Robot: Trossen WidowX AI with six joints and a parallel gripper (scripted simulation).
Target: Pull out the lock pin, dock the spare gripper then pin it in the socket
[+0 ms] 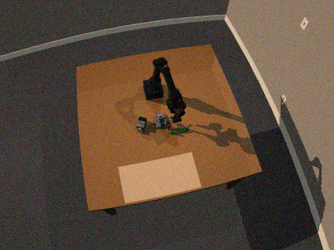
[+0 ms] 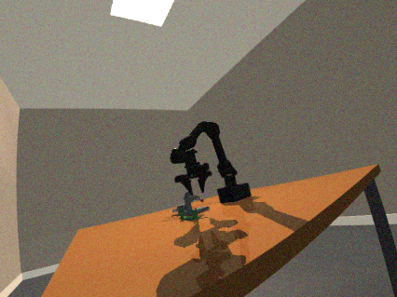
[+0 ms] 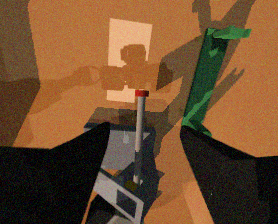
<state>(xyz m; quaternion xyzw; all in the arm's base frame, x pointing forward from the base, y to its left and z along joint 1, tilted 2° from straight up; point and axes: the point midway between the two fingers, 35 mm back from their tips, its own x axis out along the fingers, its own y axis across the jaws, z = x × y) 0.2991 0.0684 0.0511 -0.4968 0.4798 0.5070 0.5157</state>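
The lock pin (image 3: 140, 120) (image 2: 201, 200), a thin grey rod with a red head, sticks out of the grey mount (image 3: 118, 150) (image 1: 161, 121) (image 2: 188, 203). Its inner end runs into the mount's dark part, where the socket is hard to make out. My gripper (image 3: 145, 128) (image 2: 197, 193) is open and empty, pointing down just above the mount. In the wrist view the pin lies between the two fingertips, untouched as far as I can tell. A small grey and black block (image 1: 141, 124) stands apart from the mount; it may be the spare gripper, but its shape is too small to tell.
A green channel-shaped piece (image 3: 204, 80) (image 1: 179, 131) (image 2: 188, 217) with end flanges lies on the table close to the mount, beyond my right finger in the wrist view. A pale rectangle (image 1: 159, 178) shows on the table (image 1: 106, 146). Arm shadows cross the wood.
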